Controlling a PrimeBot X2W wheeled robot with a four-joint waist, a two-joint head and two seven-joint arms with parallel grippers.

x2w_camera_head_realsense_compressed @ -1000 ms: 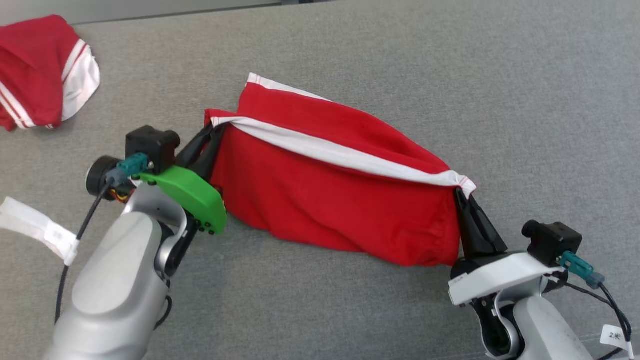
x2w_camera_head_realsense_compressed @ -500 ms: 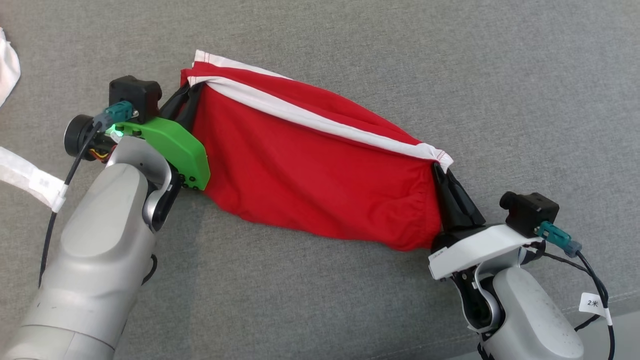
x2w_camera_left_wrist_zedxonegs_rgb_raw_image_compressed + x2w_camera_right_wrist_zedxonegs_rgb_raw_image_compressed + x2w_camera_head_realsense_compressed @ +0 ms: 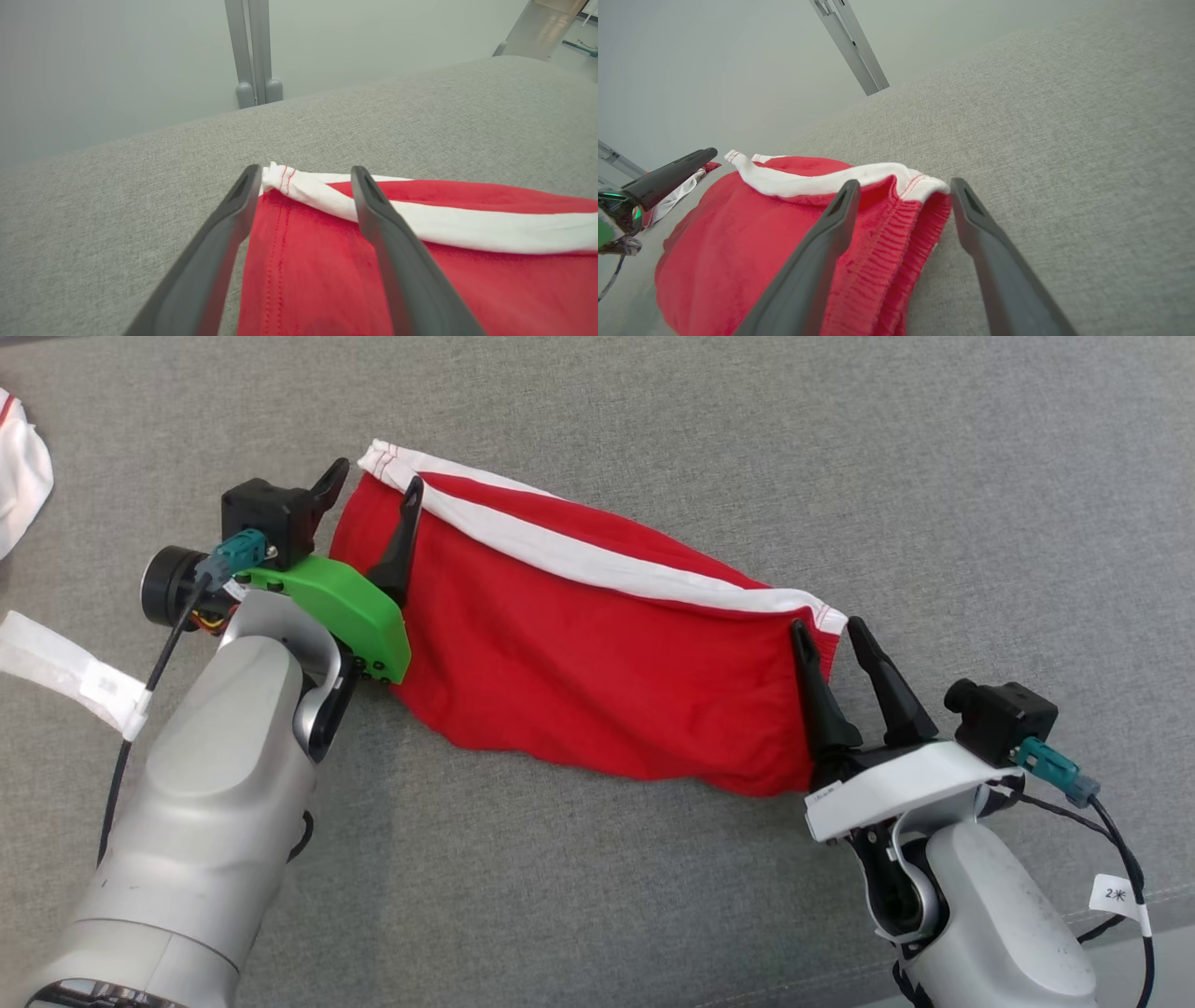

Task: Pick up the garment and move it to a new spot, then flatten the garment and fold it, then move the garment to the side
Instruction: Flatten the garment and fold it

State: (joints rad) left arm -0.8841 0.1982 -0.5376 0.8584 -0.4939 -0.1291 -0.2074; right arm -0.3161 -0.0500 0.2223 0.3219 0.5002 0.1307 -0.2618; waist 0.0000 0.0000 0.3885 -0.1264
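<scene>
Garment (image 3: pixel 597 653) looks placed, left gripper (image 3: pixel 377 476) and right gripper (image 3: pixel 823 623) jaws spread (holding nothing); flattening, folding, side move remain.

Matt, seemingly knitted cloth garment (image 3: pixel 597 672)

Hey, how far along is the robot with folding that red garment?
Done: the red garment lies stretched out on the grey surface. In hand: nothing gripped; the left gripper and right gripper stand open at its two ends. Left, it seems: smoothing the wrinkles, folding it, moving it aside.
</scene>
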